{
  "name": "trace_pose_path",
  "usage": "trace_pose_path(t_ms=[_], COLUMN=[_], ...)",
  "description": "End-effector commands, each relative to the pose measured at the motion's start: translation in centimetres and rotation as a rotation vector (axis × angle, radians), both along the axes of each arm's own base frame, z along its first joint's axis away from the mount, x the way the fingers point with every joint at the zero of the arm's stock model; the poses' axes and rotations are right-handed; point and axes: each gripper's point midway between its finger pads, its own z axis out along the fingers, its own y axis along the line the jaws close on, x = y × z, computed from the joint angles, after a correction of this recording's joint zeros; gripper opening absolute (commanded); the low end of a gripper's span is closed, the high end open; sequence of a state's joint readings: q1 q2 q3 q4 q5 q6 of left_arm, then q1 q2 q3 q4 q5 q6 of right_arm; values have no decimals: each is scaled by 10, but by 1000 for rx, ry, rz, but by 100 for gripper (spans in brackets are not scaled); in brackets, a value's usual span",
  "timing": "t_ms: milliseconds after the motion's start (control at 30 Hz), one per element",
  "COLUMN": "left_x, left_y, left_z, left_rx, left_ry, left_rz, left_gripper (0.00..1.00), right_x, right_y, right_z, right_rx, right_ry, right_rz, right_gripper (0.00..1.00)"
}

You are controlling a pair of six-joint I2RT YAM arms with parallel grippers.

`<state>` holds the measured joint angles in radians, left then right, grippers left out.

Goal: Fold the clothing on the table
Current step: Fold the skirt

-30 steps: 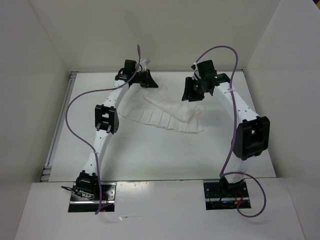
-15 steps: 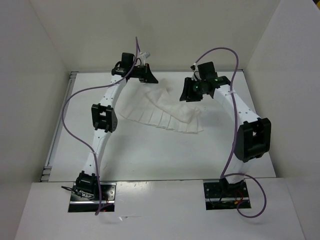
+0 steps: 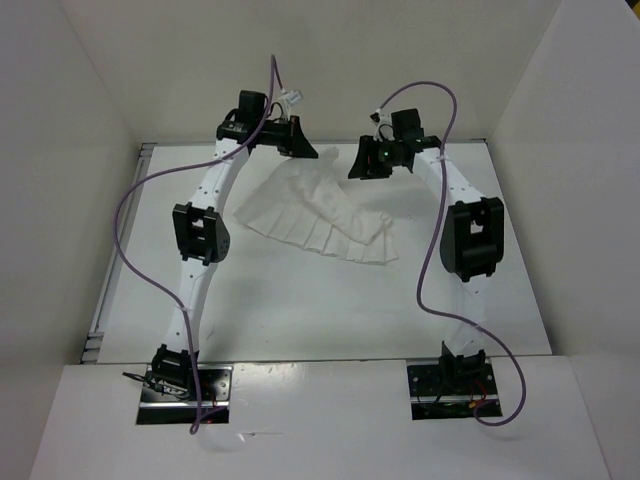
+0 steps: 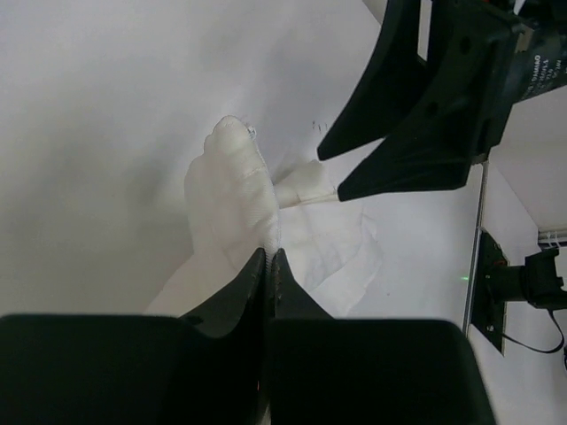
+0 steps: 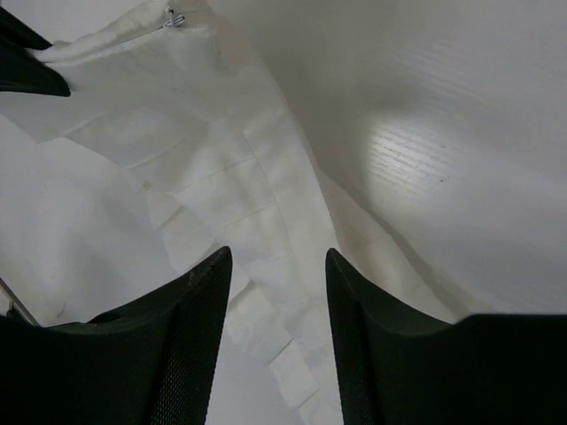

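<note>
White clothing (image 3: 315,215) on the table (image 3: 300,300), corner in left gripper (image 3: 307,152)

White walls (image 3: 380,60) stand around, with a metal rail (image 3: 112,270) at left.

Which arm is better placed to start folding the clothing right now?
Left. The left gripper is shut on the clothing's raised far edge; the right gripper hangs open above it, gripping nothing.

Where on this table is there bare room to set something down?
Widest bare table: the near half, between the clothing and the arm bases. Crowded at the far edge, where the left hand and right hand sit over it.
</note>
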<state>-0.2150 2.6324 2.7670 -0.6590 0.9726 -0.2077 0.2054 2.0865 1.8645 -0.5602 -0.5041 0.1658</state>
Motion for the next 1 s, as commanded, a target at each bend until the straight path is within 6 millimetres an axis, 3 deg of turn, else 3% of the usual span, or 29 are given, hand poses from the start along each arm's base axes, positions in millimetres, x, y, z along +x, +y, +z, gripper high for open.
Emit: trace_pose_path(t_ms=[0,67,200,300,333,367,400,433,500,533,567,633,667,800,967], left_x=[-8,-7,-4,0,3,3,4,5,7,8,8,9,11,10,13], left_y=[-4,-4,-4,-3,3,3,2,2,2,2,1,1,5,5,10], left_z=[3,-3,-9,-13,-13,-13,-16,-22,-19,-25,-20,-21,-26,-24,-24], left_rx=[-5,-3,1,11,11,11,11,10,7,9,4,4,-2,-9,-9], left_ry=[-20,-11,1,-2,-2,-2,-2,19,4,14,9,6,25,17,17], left_rz=[-42,-42,-30,-15,-5,-5,-5,-1,-1,-1,1,2,6,-2,7], left_gripper=[3,3,3,3,3,3,3,3,3,3,3,3,3,3,3], right_x=[18,25,31,27,31,29,21,17,4,-3,-14,-24,-34,-54,-64], right_y=[13,16,11,-5,-23,-28,-34,-44,-58,-60,-61,-62,-63,-62,-56], right_z=[18,20,1,-17,-14,-12,-18,-4,-12,0,-11,-5,-18,-30,-48], right_rx=[60,69,51,-33,-92,-110,-139,-141,-189,-178,-181,-166,-165,-140,-111], right_ry=[-101,-120,-39,14,6,17,44,43,79,73,107,102,142,185,239], right_rz=[99,106,101,29,-37,-67,-86,-143,-210,-235,-239,-254,-265,-277,-262], right_gripper=[52,54,54,54,54,54,54,54,54,54,54,54,54,54,54])
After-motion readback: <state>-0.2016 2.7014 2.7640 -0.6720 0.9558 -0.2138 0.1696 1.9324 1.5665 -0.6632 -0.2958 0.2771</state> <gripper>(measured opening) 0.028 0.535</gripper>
